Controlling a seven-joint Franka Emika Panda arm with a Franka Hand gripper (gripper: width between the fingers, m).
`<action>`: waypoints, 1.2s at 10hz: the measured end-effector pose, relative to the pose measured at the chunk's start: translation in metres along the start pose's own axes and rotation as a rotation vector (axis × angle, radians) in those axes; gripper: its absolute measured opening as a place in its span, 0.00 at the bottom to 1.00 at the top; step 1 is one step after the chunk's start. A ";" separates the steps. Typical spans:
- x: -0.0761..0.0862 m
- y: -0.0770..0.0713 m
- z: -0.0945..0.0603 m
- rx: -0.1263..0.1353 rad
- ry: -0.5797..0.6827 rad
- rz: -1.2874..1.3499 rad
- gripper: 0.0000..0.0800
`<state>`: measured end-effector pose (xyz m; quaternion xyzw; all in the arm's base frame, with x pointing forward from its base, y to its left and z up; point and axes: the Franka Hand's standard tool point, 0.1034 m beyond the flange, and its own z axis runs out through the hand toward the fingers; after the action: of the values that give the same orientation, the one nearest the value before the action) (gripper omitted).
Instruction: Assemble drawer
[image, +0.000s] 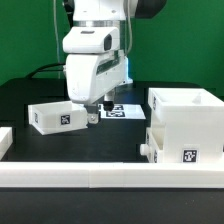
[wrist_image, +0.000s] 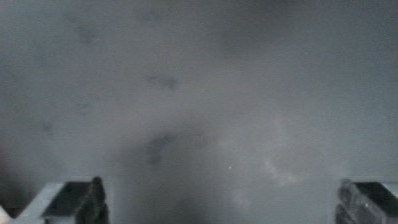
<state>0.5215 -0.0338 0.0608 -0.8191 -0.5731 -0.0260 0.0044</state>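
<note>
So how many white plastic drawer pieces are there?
At least 3: a small white tray at the exterior view's left, a tall boxy housing at its right, a knobbed tray low at the housing. Another tray may be hidden.

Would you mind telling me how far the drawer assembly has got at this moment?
Early, it seems. Done: perhaps one step; a knobbed tray sits low at the housing, but whether it is slotted in I cannot tell. In hand: nothing; the tool hangs open over the table beside the loose tray. Left: fitting that tray into the housing.
</note>
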 end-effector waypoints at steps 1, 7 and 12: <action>0.000 0.000 0.000 0.001 0.000 0.000 0.81; -0.024 -0.036 0.003 0.004 -0.042 0.335 0.81; -0.036 -0.037 0.003 -0.010 -0.028 0.287 0.81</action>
<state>0.4744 -0.0544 0.0551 -0.8929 -0.4500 -0.0164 -0.0038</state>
